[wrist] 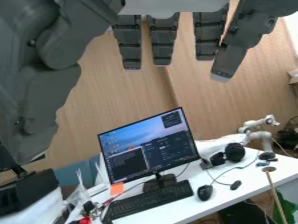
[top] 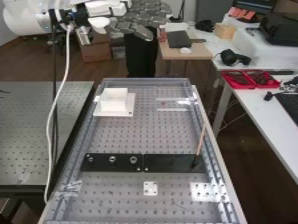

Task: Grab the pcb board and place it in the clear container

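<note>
I had the hand [top: 149, 10] open and empty, high beyond the black strip [top: 100, 167], with 0 of 2 steps done: I still had to grab the likely pcb board [top: 151, 185], just nearside of that strip, and place it in the likely clear container [top: 174, 109], on its far side.

Hi view: arm [top: 25, 19] cut off top, bench [top: 120, 200] cut off btm, blk case [top: 281, 29] cut off R
</note>
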### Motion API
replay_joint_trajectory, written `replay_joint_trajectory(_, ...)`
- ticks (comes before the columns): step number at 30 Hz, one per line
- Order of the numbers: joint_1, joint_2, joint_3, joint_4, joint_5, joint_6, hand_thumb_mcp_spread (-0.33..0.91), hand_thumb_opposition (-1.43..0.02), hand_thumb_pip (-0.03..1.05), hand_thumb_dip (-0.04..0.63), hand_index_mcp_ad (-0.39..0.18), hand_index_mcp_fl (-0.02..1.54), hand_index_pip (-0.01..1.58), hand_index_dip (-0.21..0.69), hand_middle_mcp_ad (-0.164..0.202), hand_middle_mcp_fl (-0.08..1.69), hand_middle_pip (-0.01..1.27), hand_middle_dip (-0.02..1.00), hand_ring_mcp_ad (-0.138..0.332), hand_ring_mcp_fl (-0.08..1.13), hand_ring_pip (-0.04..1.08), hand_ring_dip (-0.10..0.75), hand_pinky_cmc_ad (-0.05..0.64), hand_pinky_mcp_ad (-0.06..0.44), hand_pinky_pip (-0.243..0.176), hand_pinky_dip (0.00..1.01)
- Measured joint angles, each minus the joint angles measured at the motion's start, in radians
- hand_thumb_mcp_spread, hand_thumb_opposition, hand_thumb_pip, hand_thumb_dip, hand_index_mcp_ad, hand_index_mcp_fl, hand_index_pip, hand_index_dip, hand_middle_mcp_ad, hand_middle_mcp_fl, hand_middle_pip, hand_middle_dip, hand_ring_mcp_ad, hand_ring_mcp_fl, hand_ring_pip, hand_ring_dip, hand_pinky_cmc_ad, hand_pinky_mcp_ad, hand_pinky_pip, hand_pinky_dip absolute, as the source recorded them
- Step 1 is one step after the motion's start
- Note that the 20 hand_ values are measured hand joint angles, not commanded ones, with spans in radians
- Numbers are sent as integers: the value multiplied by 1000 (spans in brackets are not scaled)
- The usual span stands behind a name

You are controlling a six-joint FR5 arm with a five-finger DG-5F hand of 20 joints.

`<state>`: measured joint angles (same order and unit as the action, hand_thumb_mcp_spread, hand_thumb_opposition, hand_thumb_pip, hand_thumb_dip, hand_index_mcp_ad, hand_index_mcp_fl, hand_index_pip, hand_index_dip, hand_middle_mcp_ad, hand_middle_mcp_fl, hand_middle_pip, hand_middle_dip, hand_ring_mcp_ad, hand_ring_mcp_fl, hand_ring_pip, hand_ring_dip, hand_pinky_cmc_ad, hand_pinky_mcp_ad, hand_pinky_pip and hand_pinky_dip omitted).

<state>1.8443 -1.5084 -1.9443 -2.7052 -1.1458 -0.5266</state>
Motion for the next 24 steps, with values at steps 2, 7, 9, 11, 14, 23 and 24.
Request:
replay_joint_trajectory(2, 0, -1, 0, 0, 1, 1, 255, -742, 400, 96, -38, 124, 93, 241, 75, 2, 133, 110, 248, 0, 91, 21, 312, 211, -122, 702)
replay_joint_trajectory(7, 0, -3, 2, 0, -1, 8, 255, -742, 400, 96, -38, 124, 93, 241, 75, 5, 138, 110, 248, 0, 91, 21, 309, 209, -122, 702)
replay_joint_trajectory(9, 0, -8, 5, 2, -6, 11, 258, -742, 400, 96, -31, 124, 93, 241, 75, 2, 138, 110, 246, 0, 91, 21, 312, 209, -122, 702)
replay_joint_trajectory(11, 0, -11, 7, 3, -10, 14, 258, -742, 400, 96, -26, 124, 93, 241, 75, 5, 138, 110, 250, 0, 91, 24, 312, 209, -122, 702)
replay_joint_trajectory(14, -1, -16, 10, 6, -18, 17, 258, -742, 400, 96, -26, 124, 93, 241, 75, 2, 138, 110, 250, 0, 91, 21, 312, 209, -122, 702)
replay_joint_trajectory(23, -5, -20, 18, 4, -30, 18, 258, -742, 400, 96, -26, 124, 93, 241, 75, 5, 138, 110, 246, 0, 91, 21, 312, 209, -122, 702)
replay_joint_trajectory(24, -5, -20, 18, 3, -30, 18, 258, -742, 400, 96, -26, 124, 93, 241, 75, 2, 138, 110, 246, 0, 91, 21, 312, 209, -122, 702)
